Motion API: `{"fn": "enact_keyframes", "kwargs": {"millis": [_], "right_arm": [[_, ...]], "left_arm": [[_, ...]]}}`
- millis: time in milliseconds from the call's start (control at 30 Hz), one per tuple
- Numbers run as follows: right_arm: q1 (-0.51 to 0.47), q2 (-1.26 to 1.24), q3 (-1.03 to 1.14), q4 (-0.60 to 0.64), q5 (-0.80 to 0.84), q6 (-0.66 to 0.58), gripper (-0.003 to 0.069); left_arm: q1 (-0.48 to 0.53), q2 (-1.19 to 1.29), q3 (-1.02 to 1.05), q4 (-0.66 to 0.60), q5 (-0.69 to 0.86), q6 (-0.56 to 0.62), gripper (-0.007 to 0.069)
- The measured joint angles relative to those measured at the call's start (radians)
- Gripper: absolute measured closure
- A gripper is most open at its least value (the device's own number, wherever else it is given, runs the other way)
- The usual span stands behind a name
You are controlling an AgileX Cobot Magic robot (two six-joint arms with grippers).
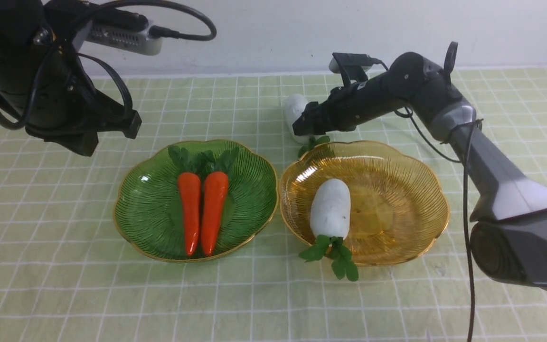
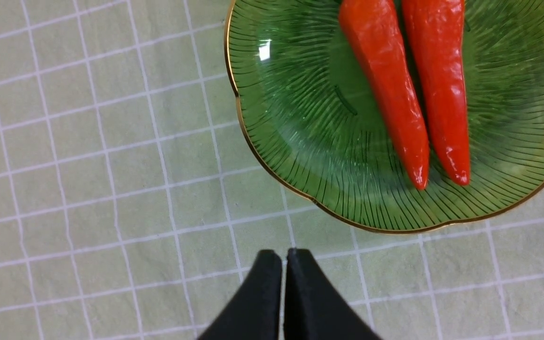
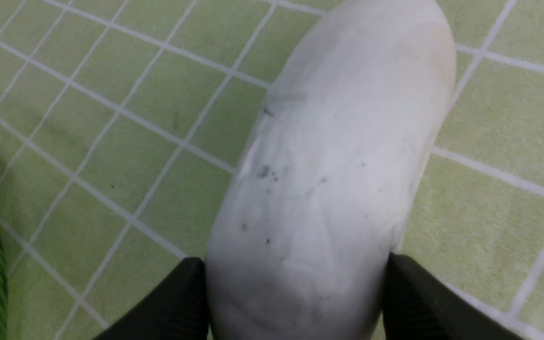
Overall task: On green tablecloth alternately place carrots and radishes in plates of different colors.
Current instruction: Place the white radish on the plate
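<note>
Two orange carrots [image 1: 201,209] lie side by side in the green plate [image 1: 131,228], also in the left wrist view as carrots [image 2: 409,89] on the plate [image 2: 291,118]. One white radish [image 1: 330,209] rests in the amber plate [image 1: 406,199], its leaves hanging over the near rim. Behind that plate a second radish [image 1: 295,111] lies on the green tablecloth [image 1: 64,285]. My right gripper [image 3: 295,264] is shut on this radish [image 3: 338,165], one finger against each side. My left gripper [image 2: 285,257] hovers shut and empty over cloth beside the green plate.
The left arm [image 1: 41,80] hangs high at the left with its cables. The right arm [image 1: 468,128] reaches in over the far edge of the amber plate. A white wall [image 1: 273,33] bounds the cloth at the back.
</note>
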Motion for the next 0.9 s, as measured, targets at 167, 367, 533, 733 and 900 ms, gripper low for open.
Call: {"fn": "enact_keyframes", "kwargs": {"millis": [167,367,533,733,900], "right_arm": [[-0.036,-0.054,0.000,-0.020,0.056,0.026,0.0225],[-0.056,-0.195,0.000,-0.082,0.122,0.067,0.0225],[-0.067,-0.282,-0.002,-0.122,0.127,0.167,0.0225],[-0.067,-0.463,0.122,-0.152,0.130,0.222,0.0225],[-0.054,-0.728,0.507,-0.338,0.129,0.229,0.0225]], "left_arm": [[0.000,0.000,0.000,0.000,0.000,0.000,0.0632],[0.000,0.000,0.000,0.000,0.000,0.000,0.0632],[0.000,0.000,0.000,0.000,0.000,0.000,0.0632],[0.000,-0.030,0.000,0.001,0.001,0.003,0.0632],[0.000,-0.091,0.000,0.031,0.007,0.005,0.0632]]}}
